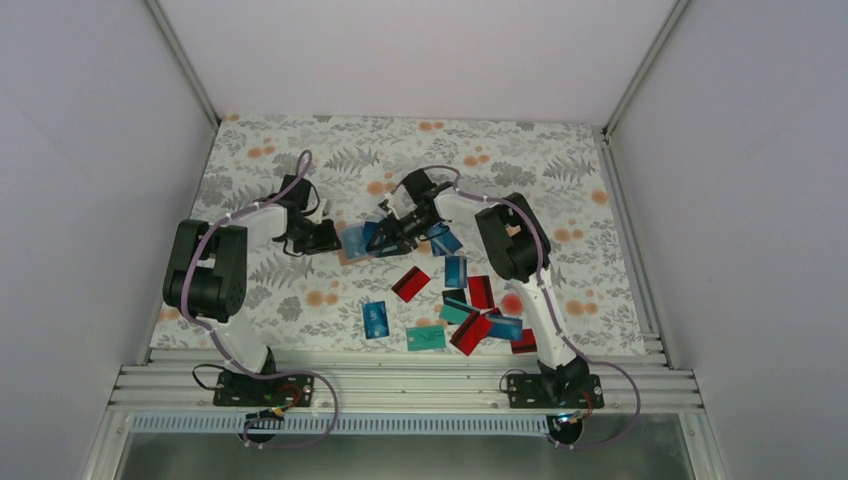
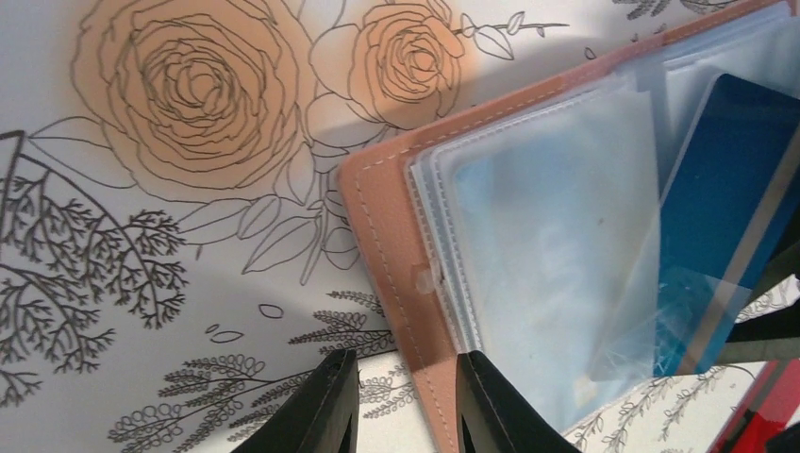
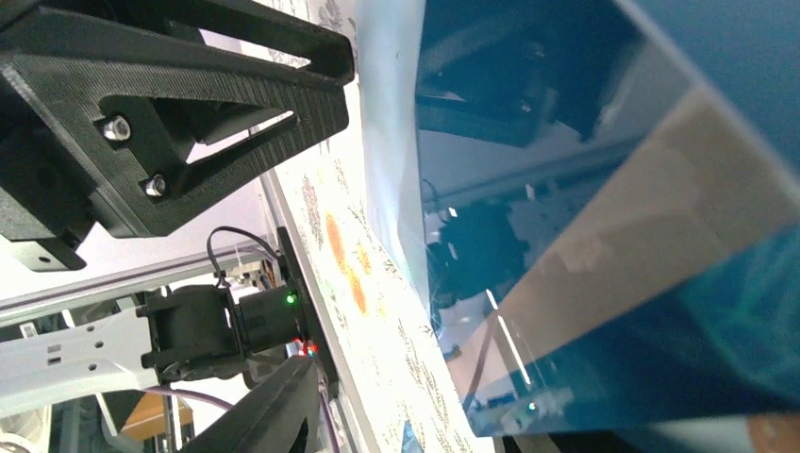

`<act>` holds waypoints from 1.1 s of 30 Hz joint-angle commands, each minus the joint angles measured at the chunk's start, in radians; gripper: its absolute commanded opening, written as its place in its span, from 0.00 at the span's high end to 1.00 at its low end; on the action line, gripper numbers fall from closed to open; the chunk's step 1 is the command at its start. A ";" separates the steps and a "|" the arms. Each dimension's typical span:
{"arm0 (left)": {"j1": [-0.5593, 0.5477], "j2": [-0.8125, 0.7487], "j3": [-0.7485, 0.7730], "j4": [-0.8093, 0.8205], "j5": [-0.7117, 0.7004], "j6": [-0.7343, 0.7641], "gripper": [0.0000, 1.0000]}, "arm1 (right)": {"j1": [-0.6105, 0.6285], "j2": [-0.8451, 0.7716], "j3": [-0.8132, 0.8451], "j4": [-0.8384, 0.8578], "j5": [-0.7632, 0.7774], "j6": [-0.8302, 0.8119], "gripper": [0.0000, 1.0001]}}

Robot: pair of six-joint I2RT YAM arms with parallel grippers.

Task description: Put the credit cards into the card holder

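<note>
The tan card holder point(image 1: 347, 252) lies open on the flowered cloth, its clear sleeves point(image 2: 547, 245) up and its stitched tan cover point(image 2: 387, 217) showing. My left gripper point(image 1: 325, 237) point(image 2: 408, 363) straddles the cover's left edge. Its jaws are a little apart, one finger on the cloth and one over the sleeves. A blue card point(image 2: 726, 208) point(image 3: 613, 189) lies partly inside a sleeve. My right gripper point(image 1: 390, 238) is at that card. Its one visible finger point(image 3: 274, 415) stands clear of the card; the other is hidden. Several loose cards lie near the front: red point(image 1: 411, 283), blue point(image 1: 376, 319), teal point(image 1: 426, 338).
More red and blue cards point(image 1: 470, 332) cluster beside the right arm's base link. An aluminium rail point(image 1: 400, 380) runs along the near edge. White walls close in the left, right and back sides.
</note>
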 commanded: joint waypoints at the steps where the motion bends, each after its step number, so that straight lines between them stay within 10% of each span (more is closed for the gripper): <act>1: 0.000 0.009 0.023 -0.009 -0.037 -0.006 0.73 | 0.005 0.001 0.016 -0.068 0.143 0.016 0.51; 11: -0.002 0.034 0.038 0.002 -0.045 -0.031 0.73 | 0.005 0.013 0.105 -0.178 0.269 0.003 0.34; 33: -0.040 0.135 0.127 0.014 -0.036 -0.063 0.74 | 0.026 0.161 0.421 -0.391 0.447 -0.037 0.35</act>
